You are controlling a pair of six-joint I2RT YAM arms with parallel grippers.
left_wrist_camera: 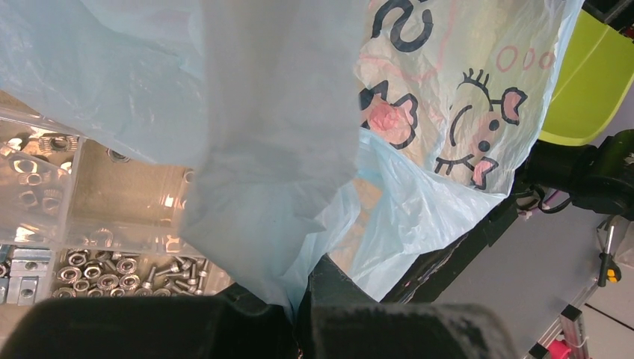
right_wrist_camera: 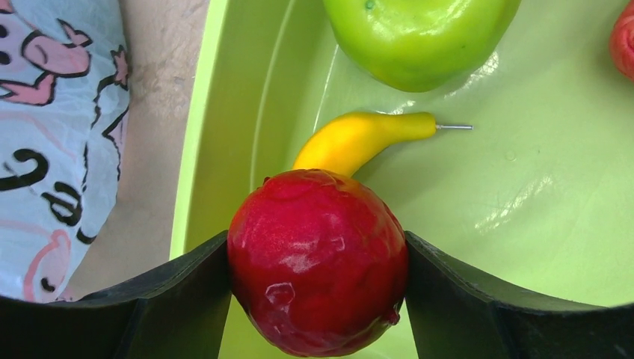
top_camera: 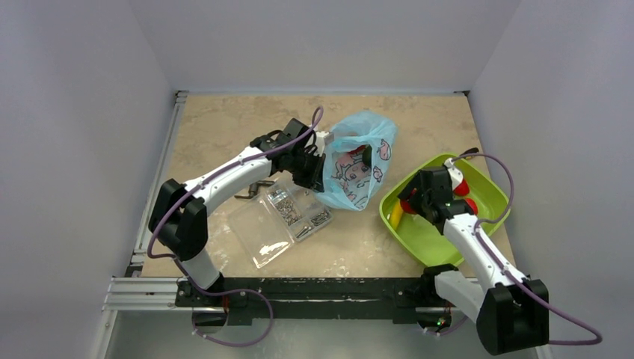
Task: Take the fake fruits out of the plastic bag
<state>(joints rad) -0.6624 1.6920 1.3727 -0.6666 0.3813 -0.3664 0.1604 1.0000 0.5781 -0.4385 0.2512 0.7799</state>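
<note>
Red toy fruit [right_wrist_camera: 318, 262] pinched in our right gripper [right_wrist_camera: 318, 247] beside the lime-green tray [right_wrist_camera: 523, 187] rim could bounce out if dropped; left gripper [left_wrist_camera: 295, 310] clamps the plastic bag [left_wrist_camera: 262, 112].

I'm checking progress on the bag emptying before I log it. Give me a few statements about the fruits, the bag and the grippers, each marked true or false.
1. The right gripper holds a red fruit between its fingers, over the lime-green tray. True.
2. The yellow banana is inside the plastic bag. False: the banana lies in the tray, beside a green fruit.
3. The left gripper is shut on the plastic bag. True.
4. The clear compartment box holds toy fruits. False: it holds metal nuts and screws.
</note>
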